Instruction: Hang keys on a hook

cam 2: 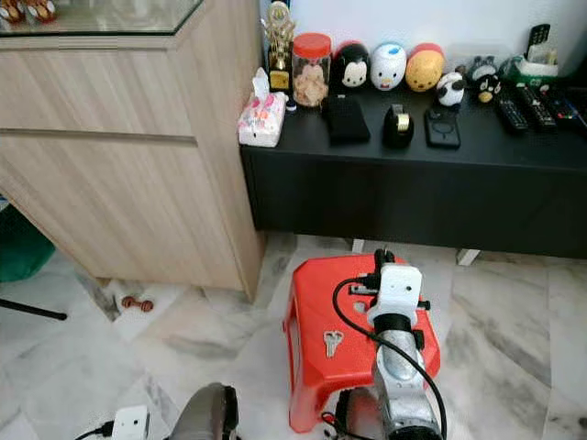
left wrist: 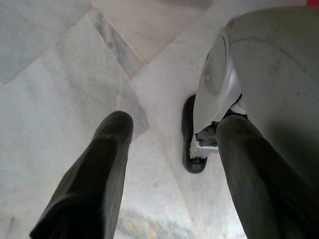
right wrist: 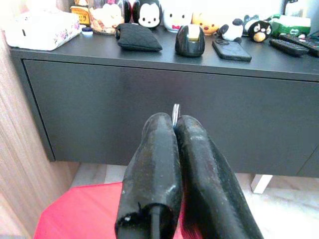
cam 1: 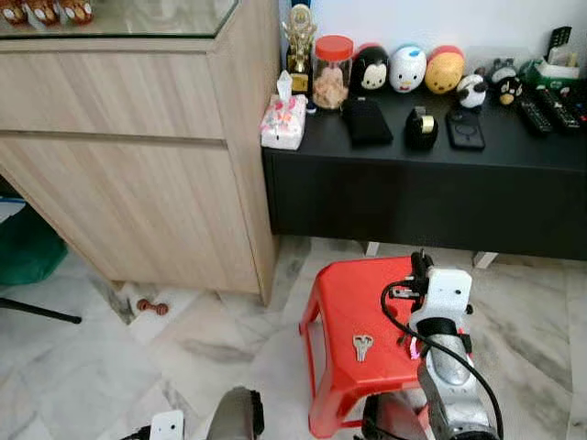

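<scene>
A small bunch of silver keys (cam 1: 362,346) lies flat on the red plastic stool (cam 1: 344,302), near its front. My right gripper (cam 1: 420,266) hovers over the stool's back right part, pointing at the black cabinet (cam 1: 413,197). Its fingers (right wrist: 159,149) are pressed together, and a thin silvery sliver (right wrist: 175,110) pokes out between the tips; I cannot tell what it is. My left gripper (left wrist: 174,124) hangs low over the marble floor with its fingers wide apart and nothing between them.
A wooden cabinet (cam 1: 138,156) stands to the left. The black cabinet's top holds a tissue box (cam 1: 282,121), a jar (cam 1: 331,73), toy figures, a tape dispenser (cam 1: 421,126), a phone (cam 1: 465,128) and remotes. My foot (left wrist: 192,144) rests on the floor (cam 1: 183,357).
</scene>
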